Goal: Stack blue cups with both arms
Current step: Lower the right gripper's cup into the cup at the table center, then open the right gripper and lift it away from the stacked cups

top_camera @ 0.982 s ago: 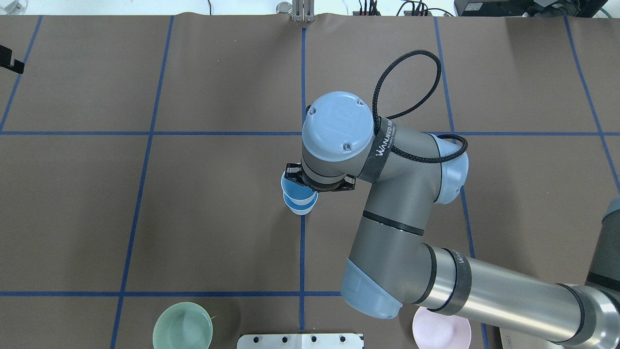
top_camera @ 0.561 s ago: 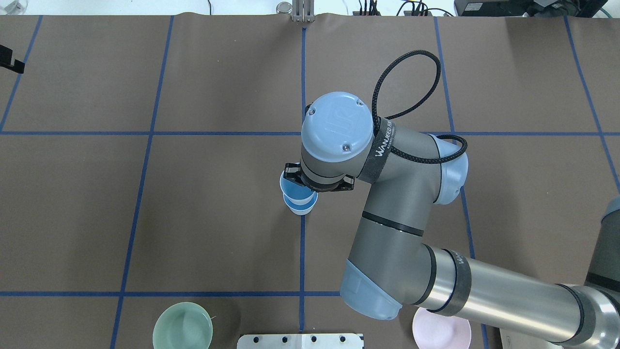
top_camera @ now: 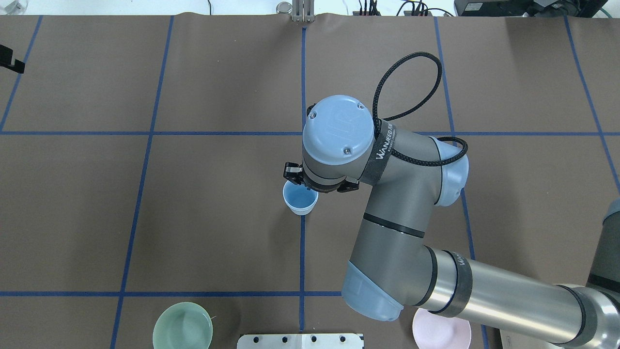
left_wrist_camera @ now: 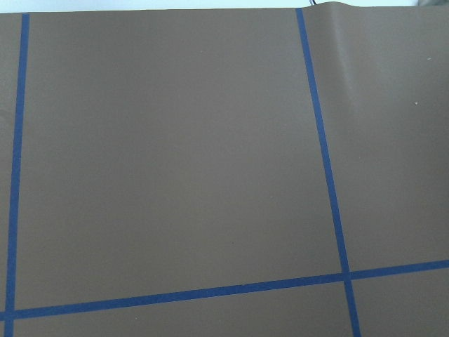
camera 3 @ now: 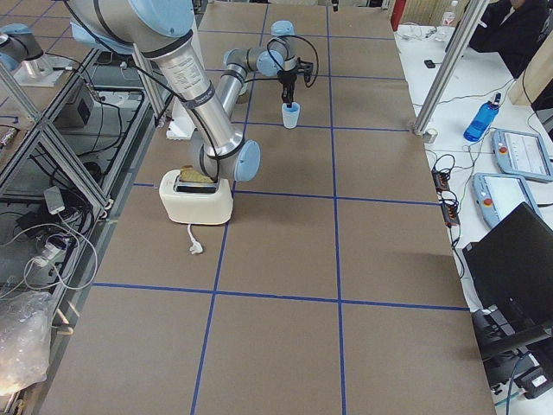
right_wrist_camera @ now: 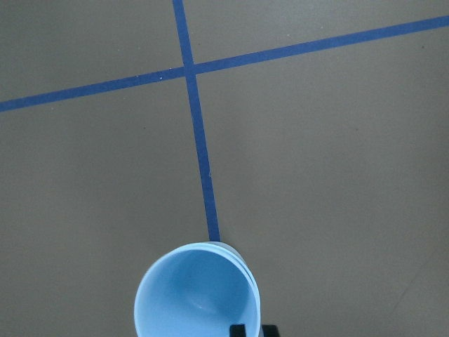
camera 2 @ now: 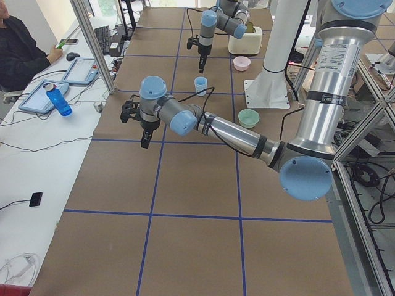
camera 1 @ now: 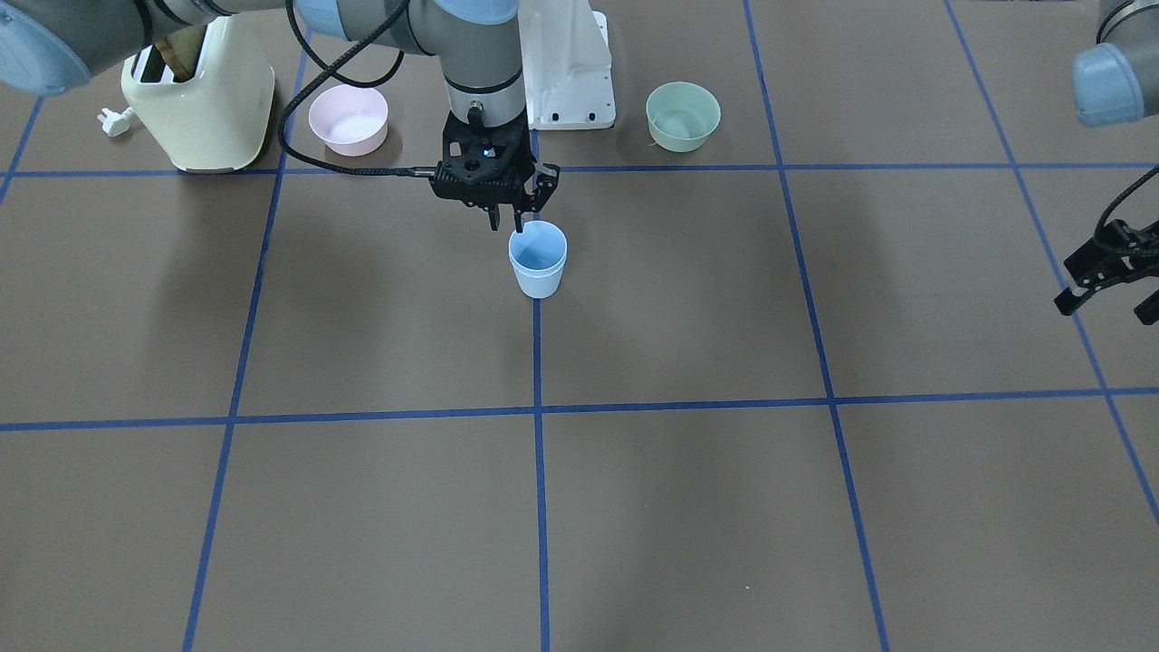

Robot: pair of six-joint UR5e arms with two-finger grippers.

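The two blue cups (camera 1: 538,261) stand nested, one inside the other, on the blue centre line of the table; they also show in the overhead view (top_camera: 300,200) and the right wrist view (right_wrist_camera: 195,293). My right gripper (camera 1: 509,220) hangs straight down over their near rim. Its fingertips (right_wrist_camera: 238,329) sit close together, one on each side of the upper cup's wall, but it is opening and letting go of that rim. My left gripper (camera 1: 1112,303) hovers open and empty far off at the table's left end. Its wrist view shows only bare mat.
A mint-green bowl (camera 1: 683,116) and a pink bowl (camera 1: 349,119) sit on either side of the white pedestal base (camera 1: 566,81). A cream toaster (camera 1: 197,100) stands beyond the pink bowl. Blue tape lines cross the brown mat.
The upper cup was tilted and offset above the lower one. It has come down and now sits nested in it. The right wrist has hardly moved.
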